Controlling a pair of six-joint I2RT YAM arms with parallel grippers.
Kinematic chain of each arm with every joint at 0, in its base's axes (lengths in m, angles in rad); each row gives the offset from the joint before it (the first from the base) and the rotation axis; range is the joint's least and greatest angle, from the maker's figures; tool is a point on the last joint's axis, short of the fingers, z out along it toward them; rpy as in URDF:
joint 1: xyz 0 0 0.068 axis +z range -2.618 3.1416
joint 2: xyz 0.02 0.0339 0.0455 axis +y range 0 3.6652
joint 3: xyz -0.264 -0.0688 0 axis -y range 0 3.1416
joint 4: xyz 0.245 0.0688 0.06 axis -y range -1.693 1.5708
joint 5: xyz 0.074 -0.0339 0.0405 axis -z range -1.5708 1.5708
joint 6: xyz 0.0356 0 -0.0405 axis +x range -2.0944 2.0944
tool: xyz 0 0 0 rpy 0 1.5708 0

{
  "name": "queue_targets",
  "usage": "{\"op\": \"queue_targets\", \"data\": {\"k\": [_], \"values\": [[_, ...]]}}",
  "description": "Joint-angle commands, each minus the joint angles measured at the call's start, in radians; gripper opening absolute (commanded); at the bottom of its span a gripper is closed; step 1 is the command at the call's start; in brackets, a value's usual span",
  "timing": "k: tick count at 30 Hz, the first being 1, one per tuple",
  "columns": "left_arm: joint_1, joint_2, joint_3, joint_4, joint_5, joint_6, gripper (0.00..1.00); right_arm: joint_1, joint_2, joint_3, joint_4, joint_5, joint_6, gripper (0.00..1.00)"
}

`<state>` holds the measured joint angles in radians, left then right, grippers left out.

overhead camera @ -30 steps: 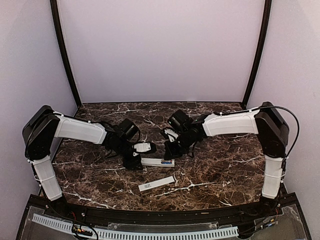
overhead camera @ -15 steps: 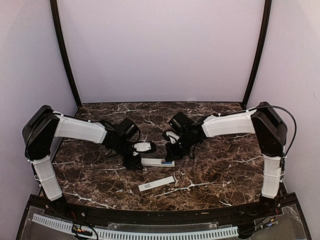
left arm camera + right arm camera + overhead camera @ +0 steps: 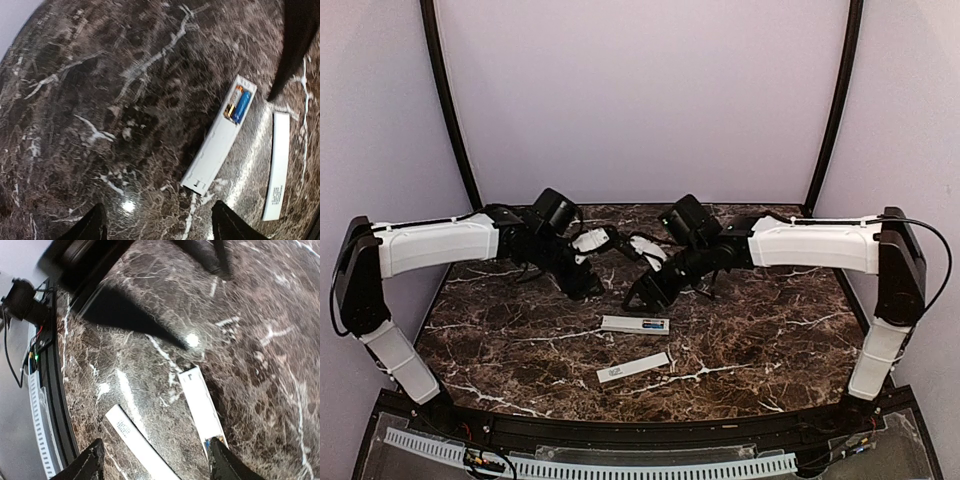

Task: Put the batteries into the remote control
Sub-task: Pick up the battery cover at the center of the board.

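Looking down through the left wrist camera, we're seeing what the overhead view is only hinting at. The remote control (image 3: 212,145) is lying open-backed on the marble. At its 1 o'clock end the batteries (image 3: 241,106) are sitting in the slot, a blue one clear and a gold-orange one tight beside it. From above, that is showing as just a blue fleck at the bar's 3 o'clock end. The right wrist camera is catching the same bar from the other way, with only a speck of blue at its lower end. The flat white strip (image 3: 633,367) with its dark label is lying at 6 o'clock of the remote, near but apart.

The table (image 3: 770,330) is showing dark brown marble with white veins. A white ribbed rail (image 3: 590,467) is running along the near edge, and pale lilac walls (image 3: 640,100) are closing in the back between black posts (image 3: 445,100).

The left gripper (image 3: 157,227) is hanging above the marble, fingers spread wide, holding nothing. The right gripper (image 3: 152,465) is doing likewise, splayed and empty. Overhead, both arms are reaching inward, wrists nearly meeting at 12 o'clock of the remote and clear of it.
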<state>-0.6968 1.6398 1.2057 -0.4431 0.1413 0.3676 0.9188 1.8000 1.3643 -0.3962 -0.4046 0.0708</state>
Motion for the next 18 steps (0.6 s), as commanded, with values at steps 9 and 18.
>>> {"op": "queue_targets", "data": {"k": [9, 18], "values": [[0.184, -0.201, -0.085, 0.005, 0.063, -0.299, 0.81, 0.139, 0.175, 0.135, -0.354, 0.176, -0.444, 0.72], [0.165, -0.224, -0.095, 0.009, 0.183, -0.26, 0.74, 0.142, 0.147, 0.12, -0.4, 0.215, -0.316, 0.68]]}}
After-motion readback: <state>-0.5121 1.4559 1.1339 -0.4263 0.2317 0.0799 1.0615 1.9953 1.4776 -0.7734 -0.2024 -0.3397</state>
